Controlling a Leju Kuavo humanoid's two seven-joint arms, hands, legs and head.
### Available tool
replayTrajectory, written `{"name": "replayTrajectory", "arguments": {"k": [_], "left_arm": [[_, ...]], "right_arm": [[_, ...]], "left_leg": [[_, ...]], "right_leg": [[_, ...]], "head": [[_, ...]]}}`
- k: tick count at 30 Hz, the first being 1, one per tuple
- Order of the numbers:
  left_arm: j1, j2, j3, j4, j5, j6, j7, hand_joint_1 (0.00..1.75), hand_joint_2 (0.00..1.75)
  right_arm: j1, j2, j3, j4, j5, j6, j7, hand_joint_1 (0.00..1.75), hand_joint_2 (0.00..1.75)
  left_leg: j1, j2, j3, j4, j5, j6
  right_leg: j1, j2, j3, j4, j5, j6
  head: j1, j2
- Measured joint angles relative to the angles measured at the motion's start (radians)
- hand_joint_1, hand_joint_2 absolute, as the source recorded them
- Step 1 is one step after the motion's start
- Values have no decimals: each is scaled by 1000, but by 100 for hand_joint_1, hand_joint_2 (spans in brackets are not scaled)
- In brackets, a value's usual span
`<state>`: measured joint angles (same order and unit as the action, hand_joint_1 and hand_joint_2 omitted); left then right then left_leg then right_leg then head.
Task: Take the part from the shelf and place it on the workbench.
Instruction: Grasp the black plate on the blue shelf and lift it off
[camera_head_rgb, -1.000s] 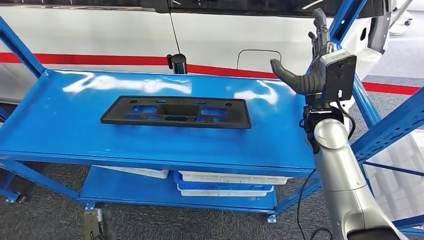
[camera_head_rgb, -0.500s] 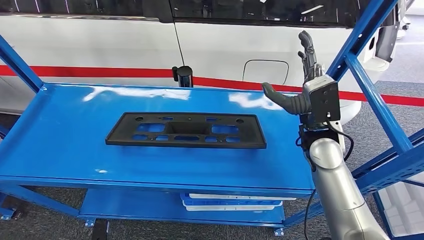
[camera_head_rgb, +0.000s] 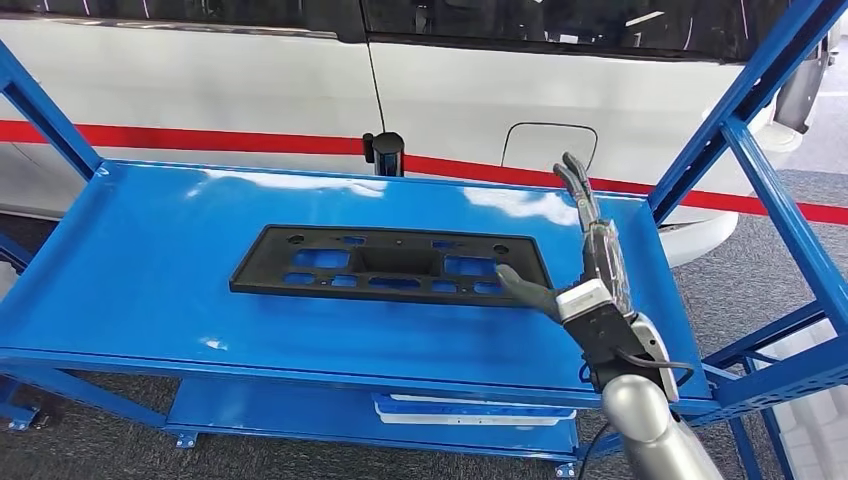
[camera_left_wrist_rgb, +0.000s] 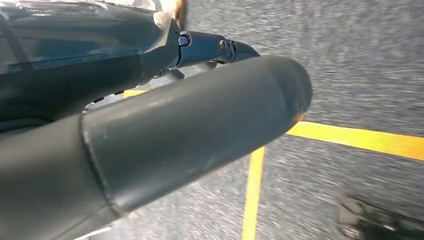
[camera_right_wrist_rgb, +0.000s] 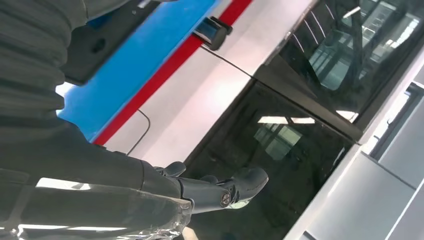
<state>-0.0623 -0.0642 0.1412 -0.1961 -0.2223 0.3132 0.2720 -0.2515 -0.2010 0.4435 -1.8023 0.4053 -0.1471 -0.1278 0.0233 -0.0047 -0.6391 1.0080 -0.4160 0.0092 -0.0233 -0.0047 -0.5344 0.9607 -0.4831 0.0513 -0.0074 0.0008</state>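
As our right hand (camera_head_rgb: 580, 275) has dropped from beside the shelf post to the shelf (camera_head_rgb: 130, 250) top | its fingers spread, holding nothing | the black part (camera_head_rgb: 392, 264) lies flat just beyond its thumb, untaken | we judge the grasp comes next | left hand (camera_left_wrist_rgb: 150, 135): grip unclear, hanging over floor.

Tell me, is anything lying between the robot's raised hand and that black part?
Nothing: in the head view the right hand hovers at the black part's right end, above bare blue shelf.

Blue upright (camera_head_rgb: 768, 190) beside part (camera_head_rgb: 392, 265)
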Motion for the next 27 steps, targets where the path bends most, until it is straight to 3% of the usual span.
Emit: {"name": "replayTrajectory", "arguments": {"k": [7,16,27], "left_arm": [[10,3,-28,1,-42,-2,22,0,0],[9,3,-47,1,-67,5,14,0,0],[3,-14,-41,1,-52,26,-76,0,0]], "right_arm": [[123,-20,88,-59,88,9,-16,0,175],[128,-9,173,-45,172,29,21,0,175],[-123,176,308,329,429,33,152,0,175]], "left_leg": [[2,1,4,0,-1,-2],[5,1,13,-3,-5,-8],[6,2,16,-3,-4,-9]], "right_leg": [[3,0,9,6,-1,3],[6,0,9,8,-7,0],[7,1,10,12,-7,0]], "head": [[0,0],[0,0],[0,0]]}}
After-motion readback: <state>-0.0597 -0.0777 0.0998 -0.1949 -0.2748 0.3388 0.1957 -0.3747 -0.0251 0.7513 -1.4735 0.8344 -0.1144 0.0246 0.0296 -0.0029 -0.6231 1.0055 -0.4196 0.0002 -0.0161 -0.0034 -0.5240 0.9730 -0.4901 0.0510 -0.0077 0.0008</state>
